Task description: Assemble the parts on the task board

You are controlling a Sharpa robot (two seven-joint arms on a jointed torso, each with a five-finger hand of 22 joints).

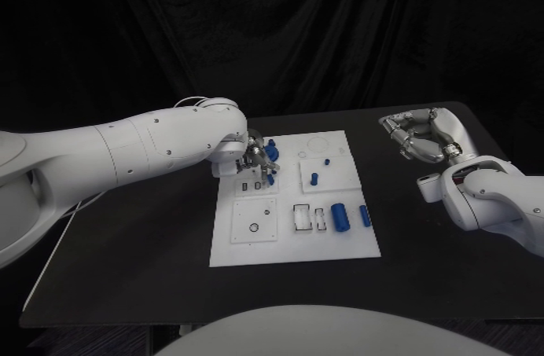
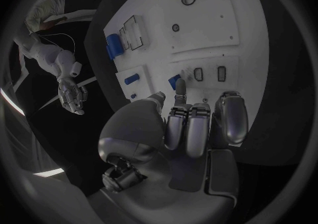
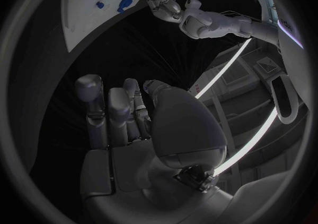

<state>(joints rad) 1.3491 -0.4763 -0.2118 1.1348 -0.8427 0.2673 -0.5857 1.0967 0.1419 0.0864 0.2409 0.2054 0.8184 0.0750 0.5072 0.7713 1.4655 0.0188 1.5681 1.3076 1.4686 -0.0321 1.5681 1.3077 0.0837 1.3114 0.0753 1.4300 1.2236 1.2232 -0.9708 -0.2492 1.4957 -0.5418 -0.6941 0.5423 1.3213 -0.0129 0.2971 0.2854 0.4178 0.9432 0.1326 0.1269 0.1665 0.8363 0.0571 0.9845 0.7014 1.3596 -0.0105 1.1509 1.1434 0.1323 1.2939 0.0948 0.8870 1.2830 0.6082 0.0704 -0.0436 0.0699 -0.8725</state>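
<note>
My left hand (image 1: 251,159) over the board's (image 1: 340,246) upper left, fingers curled, grip unclear.
Right hand (image 1: 422,136) empty, fingers apart, off-board; blue parts (image 1: 339,217) beside.

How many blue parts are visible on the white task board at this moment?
At least 6 blue parts on the task board: two cylinders near the front right, two small ones on the middle right plate, the rest by the left hand. Others may be hidden under that hand.

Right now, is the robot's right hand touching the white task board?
Apart. In the head view the right hand hangs open over bare black table, with a dark strip between it and the task board. The right wrist view agrees.
</note>
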